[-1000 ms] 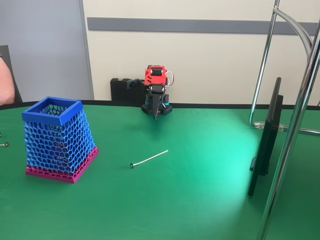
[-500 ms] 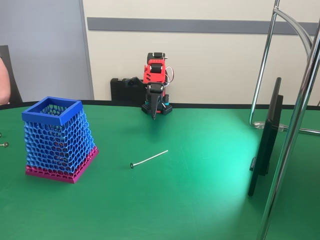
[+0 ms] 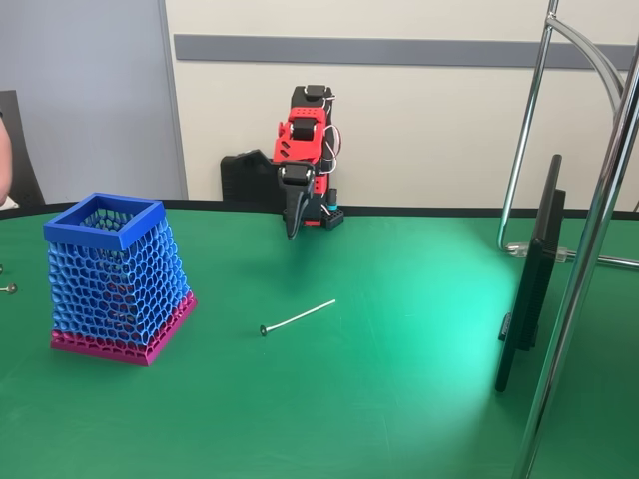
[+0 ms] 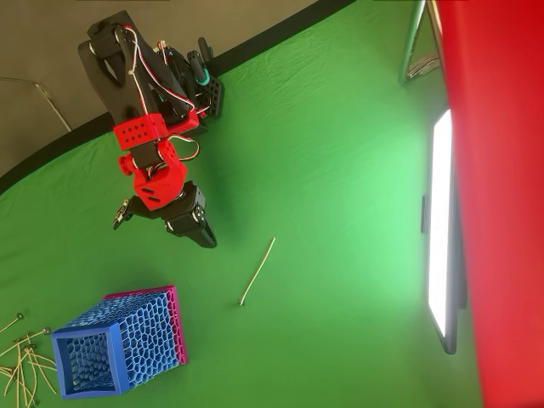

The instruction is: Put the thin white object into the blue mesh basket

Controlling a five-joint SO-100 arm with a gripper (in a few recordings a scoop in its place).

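Green cloth table (image 3: 399,399): curved far edge, dark border, pale wall behind. Thin white object (image 3: 299,316): lies flat on the cloth near the middle of the table, straight, its small dark round tip at the nearer-left end in the fixed view; in the overhead view (image 4: 257,271) it runs on a slant, lower end toward the basket. It touches nothing else. Blue mesh basket (image 3: 118,279): stands upright on the cloth, left of the stick and apart from it, with a solid blue square rim, blue honeycomb walls widening downward and a magenta mesh base; the overhead view (image 4: 119,342) shows its mouth open. Red and black arm: mounted at the far edge of the table, bent forward. Gripper (image 3: 292,225): dark, pointing down, raised above the cloth behind the stick and well apart from it; in the overhead view (image 4: 201,234) it sits between the arm base and the stick. Its fingers look close together and hold nothing. Loose thin sticks (image 4: 21,361): a scatter on the cloth at the left edge of the overhead view, beside the basket. Flat screen (image 3: 529,279): stands edge-on at the right, next to chrome tubes (image 3: 599,220).
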